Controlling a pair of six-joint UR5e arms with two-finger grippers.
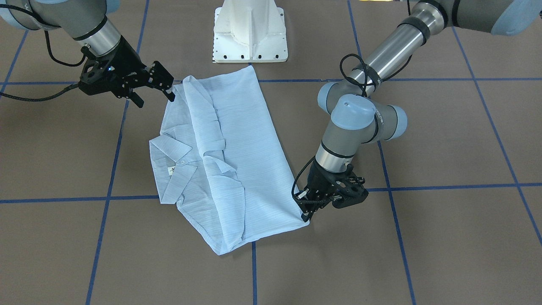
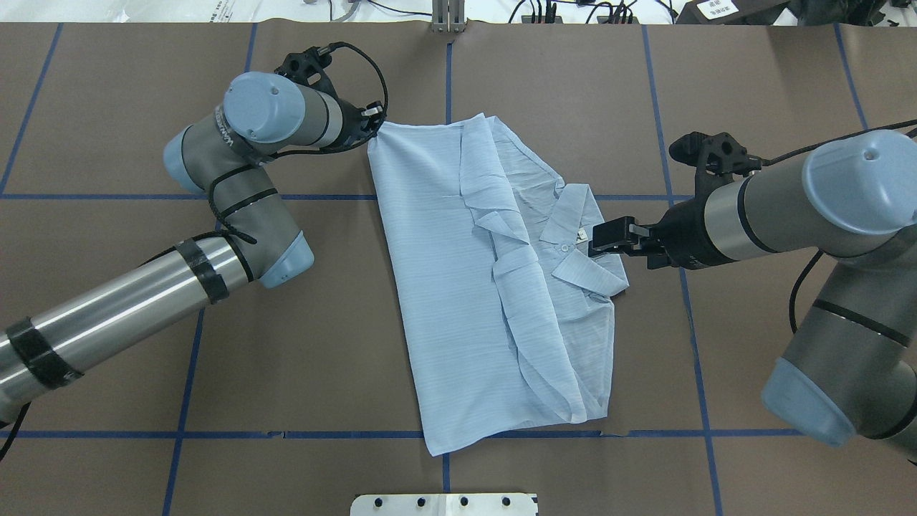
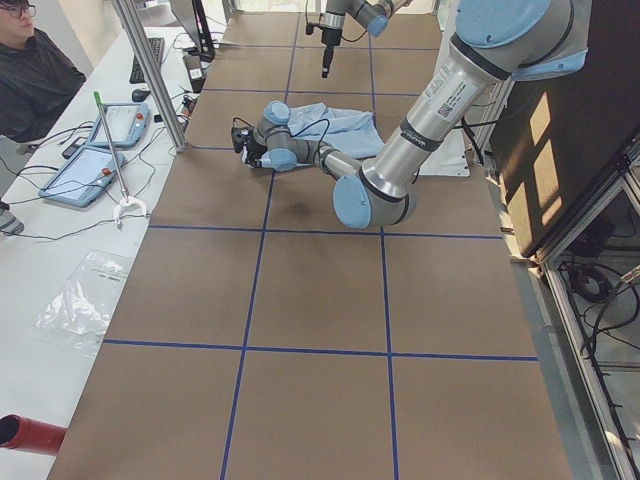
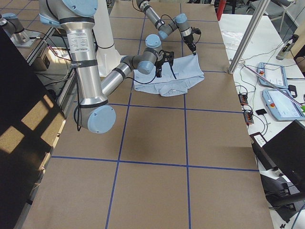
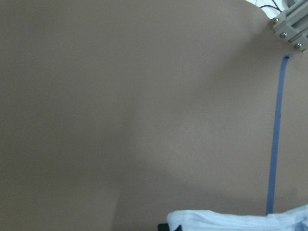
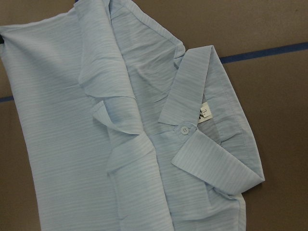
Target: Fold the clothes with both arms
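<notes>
Brown table (image 2: 107,344) gridded with blue tape (image 2: 215,434); shirt (image 2: 444,287) upon it; desk (image 3: 30,280) alongside.

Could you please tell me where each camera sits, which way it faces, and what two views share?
Front-facing: across the table, facing the robot; shirt, left arm, right arm, pedestal.
Overhead: above the table, looking down; both arms.
Exterior left: table's left end; left arm near.
Exterior right: table's right end; right arm near.
Left wrist: faces table, shirt edge; no arm.
Right wrist: faces collar; no arm.
Shared: front-facing and overhead both show left gripper at a shirt corner.
</notes>
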